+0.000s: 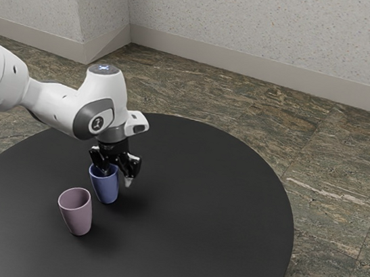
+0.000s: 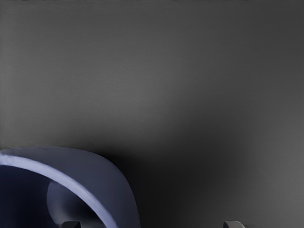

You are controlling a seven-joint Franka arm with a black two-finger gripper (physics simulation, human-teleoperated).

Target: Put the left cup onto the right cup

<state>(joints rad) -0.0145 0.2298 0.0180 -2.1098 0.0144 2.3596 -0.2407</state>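
- Right now my tool (image 1: 113,175) hangs low over the blue cup (image 1: 103,188), fingers pointing down at its rim.
- The tool is released: its fingers stand spread. In the exterior view one drops at the cup's mouth and the other comes down outside the wall, on the side toward the exterior view's right.
- In the wrist view, the blue cup's curved rim and wall (image 2: 95,180) pass between my two fingertips (image 2: 233,224). One tip is inside the mouth. The other is well clear of the wall, over the bare black surface (image 2: 166,85).
- The blue cup stands upright on the round surface (image 1: 225,198), mouth up. It sits in the half toward the exterior view's left, close to the surface's middle.
- The mauve cup (image 1: 75,211) also stands upright with its mouth up. It is just beside the blue cup but apart from it, closer to the near edge and a little further toward the exterior view's left.
- Neither cup rests on the other.
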